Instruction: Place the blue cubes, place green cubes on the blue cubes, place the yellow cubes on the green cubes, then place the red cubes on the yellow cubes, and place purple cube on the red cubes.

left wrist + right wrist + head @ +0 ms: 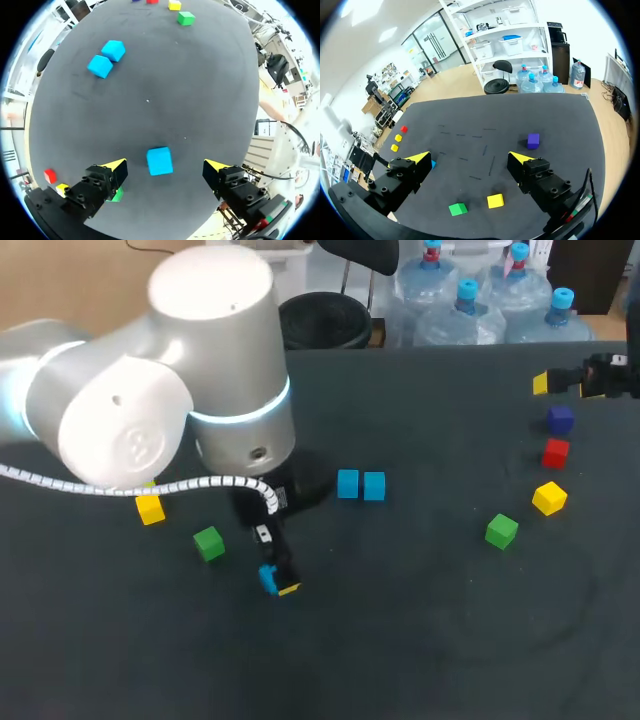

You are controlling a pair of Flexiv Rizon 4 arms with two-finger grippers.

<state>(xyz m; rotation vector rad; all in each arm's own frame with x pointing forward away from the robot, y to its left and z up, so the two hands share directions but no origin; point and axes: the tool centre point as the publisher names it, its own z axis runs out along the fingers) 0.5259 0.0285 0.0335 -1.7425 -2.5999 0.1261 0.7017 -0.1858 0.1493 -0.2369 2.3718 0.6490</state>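
The near half of the dark matte table (420,650) lies open. Over it the left gripper (166,166) hangs low, fingers spread wide and lined up with a small blue cube (160,161) without touching it. Two more blue cubes (360,485) sit side by side just beyond. A green cube (209,542) and a yellow cube (150,508) lie beside that arm. Near the right edge the right gripper (470,159) is also wide open and empty, close to a purple cube (560,419), a red cube (556,452), a second yellow cube (549,497) and a second green cube (501,531).

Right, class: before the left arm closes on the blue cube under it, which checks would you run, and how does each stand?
1. Left end effector open: ok.
2. Blue cube lined up with its fingers, untouched: ok.
3. Cube free of neighbours: ok.
4. Blue pair side by side on the table: ok.
5. Right end effector open, well away: ok.
6. Finger depth around the cube: cannot tell.
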